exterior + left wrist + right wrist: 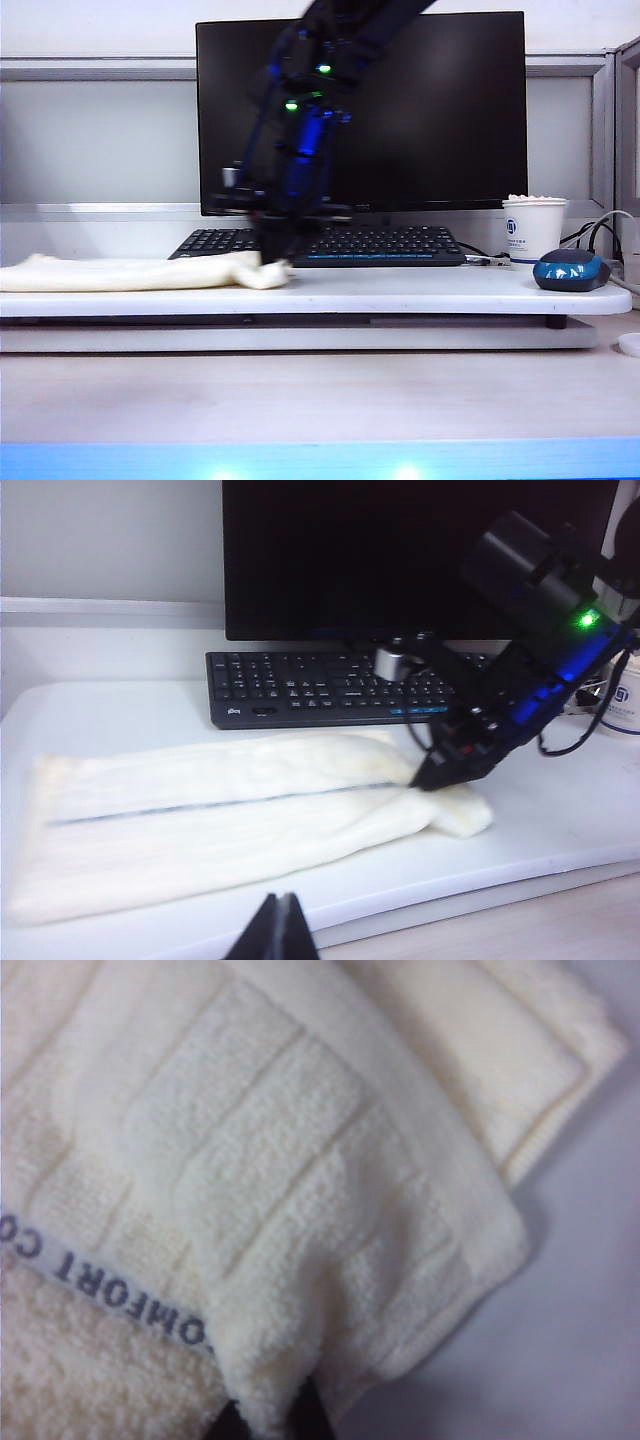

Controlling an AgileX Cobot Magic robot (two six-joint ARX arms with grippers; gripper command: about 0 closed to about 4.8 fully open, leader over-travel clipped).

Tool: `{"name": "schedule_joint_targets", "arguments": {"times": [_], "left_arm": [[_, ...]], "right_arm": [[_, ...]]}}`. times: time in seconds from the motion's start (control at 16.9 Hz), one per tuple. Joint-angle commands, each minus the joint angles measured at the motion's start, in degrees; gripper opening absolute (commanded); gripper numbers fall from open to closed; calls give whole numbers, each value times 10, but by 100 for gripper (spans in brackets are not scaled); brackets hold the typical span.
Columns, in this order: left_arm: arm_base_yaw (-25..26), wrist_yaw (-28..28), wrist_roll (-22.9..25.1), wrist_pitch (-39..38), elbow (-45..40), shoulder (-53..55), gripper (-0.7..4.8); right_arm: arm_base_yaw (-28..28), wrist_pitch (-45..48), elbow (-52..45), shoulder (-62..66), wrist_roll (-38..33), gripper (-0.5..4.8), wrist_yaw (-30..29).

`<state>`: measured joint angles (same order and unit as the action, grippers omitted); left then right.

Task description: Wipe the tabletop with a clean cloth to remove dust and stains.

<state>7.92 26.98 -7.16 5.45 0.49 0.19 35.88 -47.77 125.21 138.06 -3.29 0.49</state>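
We are at an office table: a dark monitor [440, 110] stands against a grey partition, and the white tabletop [420, 290] lies raised on the pale wood-grain table in front of it.

Our right tool [432, 773] reaches down over the middle of the tabletop, its jaws pinched nearly shut on a raised fold at the near end of the cloth [220, 815]. The right wrist view shows little but cream terry bunched up between the dark fingertips [232, 1422]. We judge the end grip is chosen so the long towel can be dragged flat across the board.

From the tool the cloth stretches away toward the board's far left end, lying flat. Just behind the tool sits the keyboard [385, 243]; well off to its other side stand a paper cup [533, 228] and a blue mouse [571, 270], which a wide sweep would have to avoid.

Our left tool [277, 925] hangs back at the table's front edge, shut and holding nothing.
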Motion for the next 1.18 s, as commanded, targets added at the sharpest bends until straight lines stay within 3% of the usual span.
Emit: {"name": "schedule_joint_targets", "arguments": {"times": [0.06,0.35,0.47,0.77,0.94,1.18], "left_arm": [[1,2,0,11,1,0,-6],[1,2,0,11,1,0,-6],[1,2,0,11,1,0,-6],[0,2,0,11,1,0,-6],[0,2,0,10,1,0,-6],[0,1,0,10,0,0,-6]], "right_arm": [[-34,-85,-75,-8,5,-9,50],[-76,-16,-249,-99,6,-9,61],[-112,39,-367,-166,7,-9,61],[-192,101,-522,-263,20,-9,61],[-233,110,-564,-300,37,-9,58],[-232,130,-566,-311,50,-9,44]]}}
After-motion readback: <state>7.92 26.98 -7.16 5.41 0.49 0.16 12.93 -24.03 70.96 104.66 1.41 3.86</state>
